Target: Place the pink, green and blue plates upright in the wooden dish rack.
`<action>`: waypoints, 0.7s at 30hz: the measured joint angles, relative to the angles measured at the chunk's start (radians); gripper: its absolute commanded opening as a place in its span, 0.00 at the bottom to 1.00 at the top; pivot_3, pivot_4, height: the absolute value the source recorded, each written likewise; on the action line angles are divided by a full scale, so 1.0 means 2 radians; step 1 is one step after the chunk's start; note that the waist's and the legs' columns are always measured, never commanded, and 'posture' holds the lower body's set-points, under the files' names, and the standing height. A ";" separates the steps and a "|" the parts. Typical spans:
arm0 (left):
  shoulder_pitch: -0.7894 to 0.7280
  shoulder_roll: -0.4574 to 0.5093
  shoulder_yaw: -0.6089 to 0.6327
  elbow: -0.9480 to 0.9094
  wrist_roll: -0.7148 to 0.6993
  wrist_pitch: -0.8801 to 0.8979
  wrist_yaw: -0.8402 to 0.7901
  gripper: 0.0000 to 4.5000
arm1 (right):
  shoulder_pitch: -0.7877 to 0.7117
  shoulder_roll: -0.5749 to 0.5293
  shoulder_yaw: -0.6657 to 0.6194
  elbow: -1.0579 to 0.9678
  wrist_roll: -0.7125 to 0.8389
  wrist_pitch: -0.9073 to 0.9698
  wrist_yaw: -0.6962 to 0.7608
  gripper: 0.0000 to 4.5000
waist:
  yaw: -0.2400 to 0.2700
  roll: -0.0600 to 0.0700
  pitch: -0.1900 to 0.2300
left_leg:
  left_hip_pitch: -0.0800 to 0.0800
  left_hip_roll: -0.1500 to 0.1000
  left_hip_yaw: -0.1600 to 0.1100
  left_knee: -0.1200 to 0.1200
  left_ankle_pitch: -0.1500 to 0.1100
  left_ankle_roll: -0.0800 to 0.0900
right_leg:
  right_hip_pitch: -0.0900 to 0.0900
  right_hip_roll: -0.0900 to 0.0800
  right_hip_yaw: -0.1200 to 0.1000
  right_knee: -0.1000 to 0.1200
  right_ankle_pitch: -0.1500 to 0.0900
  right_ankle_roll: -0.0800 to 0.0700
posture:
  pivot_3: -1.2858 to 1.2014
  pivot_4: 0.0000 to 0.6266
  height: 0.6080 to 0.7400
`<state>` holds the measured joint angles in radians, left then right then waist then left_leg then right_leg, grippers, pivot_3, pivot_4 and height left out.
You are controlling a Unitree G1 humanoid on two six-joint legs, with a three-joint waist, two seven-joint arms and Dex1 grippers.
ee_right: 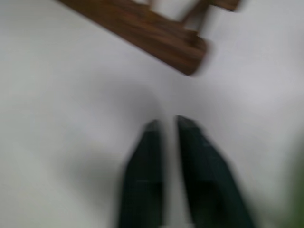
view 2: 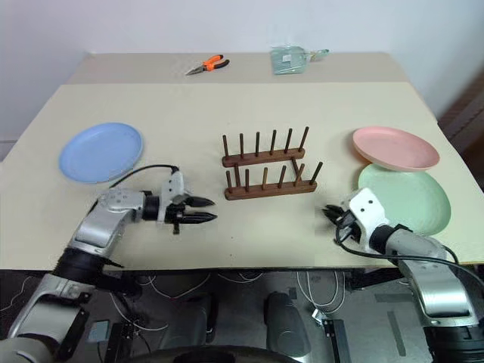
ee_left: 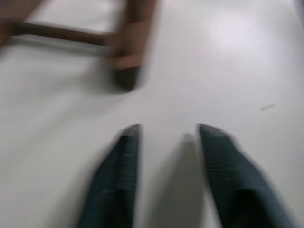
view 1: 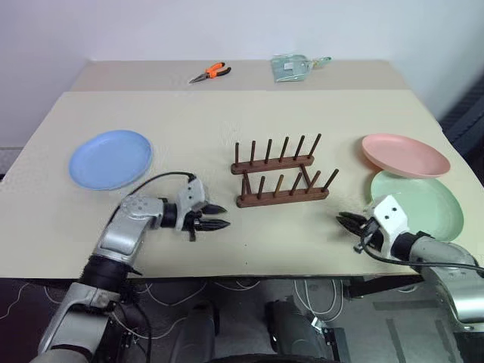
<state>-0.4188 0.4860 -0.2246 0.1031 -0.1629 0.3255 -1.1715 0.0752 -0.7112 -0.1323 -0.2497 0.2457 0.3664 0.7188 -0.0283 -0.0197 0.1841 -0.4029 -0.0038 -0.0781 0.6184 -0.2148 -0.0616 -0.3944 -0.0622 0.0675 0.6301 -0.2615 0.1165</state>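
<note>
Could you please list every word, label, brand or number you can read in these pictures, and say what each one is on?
None can be read.
The clear packet at the table's far edge may carry print, but it is too small to read.
The pliers, the three plates, pink, green and blue, and the rack show no lettering.
</note>
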 measured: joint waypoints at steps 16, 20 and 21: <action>-0.096 -0.113 -0.039 0.157 0.115 -0.071 0.297 0.37 | -0.203 0.121 0.101 0.204 -0.123 -0.039 -0.135 0.01 | -0.003 -0.004 -0.005 | 0.008 0.000 0.000 0.001 0.000 0.000 | 0.008 0.000 0.000 0.000 0.000 0.001 | 0.52 0.24 1.00; -0.109 -0.115 -0.030 0.185 0.115 -0.087 0.309 0.37 | -0.234 0.130 0.102 0.249 -0.135 -0.055 -0.148 0.06 | -0.005 -0.003 -0.005 | 0.008 0.000 0.000 0.000 0.000 0.000 | 0.008 0.000 0.000 0.000 0.000 0.000 | 0.52 0.24 1.00; -0.109 -0.115 -0.030 0.189 0.115 -0.092 0.310 0.37 | -0.234 0.128 0.101 0.249 -0.135 -0.056 -0.143 0.12 | -0.005 -0.003 -0.005 | 0.008 0.000 0.000 0.000 0.000 0.000 | 0.008 0.000 0.000 0.000 0.000 0.000 | 0.52 0.24 1.00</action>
<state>-0.6367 0.2553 -0.2837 0.4808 0.0673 0.1411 -0.5510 -0.3928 -0.4559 0.0706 0.2482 -0.0245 0.2536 0.4331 -0.0393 -0.0258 0.1737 -0.3866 -0.0042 -0.0785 0.6176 -0.2151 -0.0617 -0.3786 -0.0620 0.0674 0.6293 -0.2612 0.1167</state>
